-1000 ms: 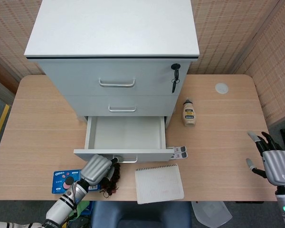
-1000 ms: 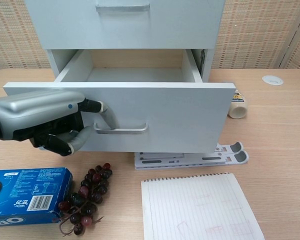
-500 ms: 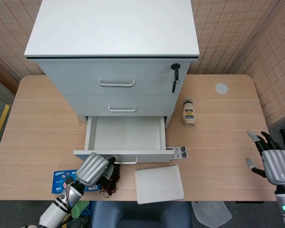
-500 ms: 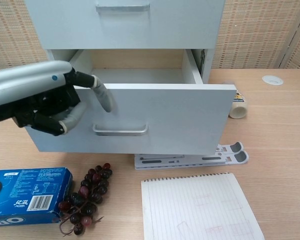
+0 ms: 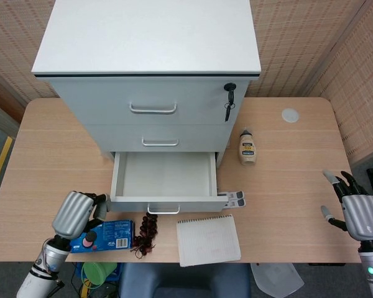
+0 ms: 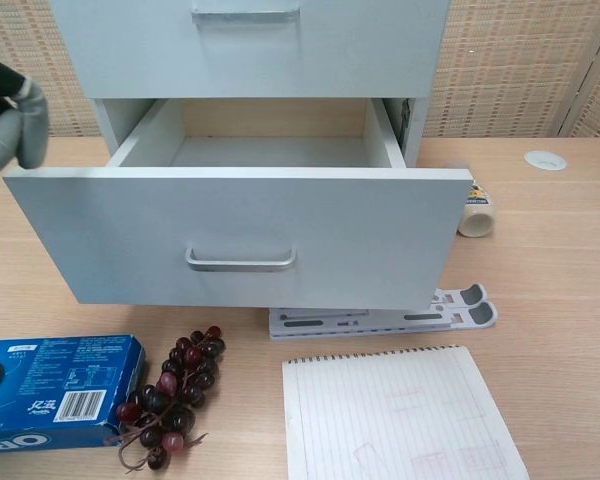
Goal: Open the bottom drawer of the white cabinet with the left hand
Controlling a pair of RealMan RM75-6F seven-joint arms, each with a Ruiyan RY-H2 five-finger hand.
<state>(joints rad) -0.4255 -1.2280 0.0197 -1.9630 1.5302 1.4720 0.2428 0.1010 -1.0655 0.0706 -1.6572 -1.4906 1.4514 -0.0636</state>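
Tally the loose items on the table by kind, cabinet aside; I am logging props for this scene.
Cookie box: 1
Grape bunch: 1
Notebook: 1
Small bottle: 1
White folding stand: 1
Total: 5

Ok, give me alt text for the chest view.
A white cabinet's bottom drawer stands pulled open and empty. In front lie grapes, a blue cookie box and a notepad; the left hand is off the handle, at the left edge.
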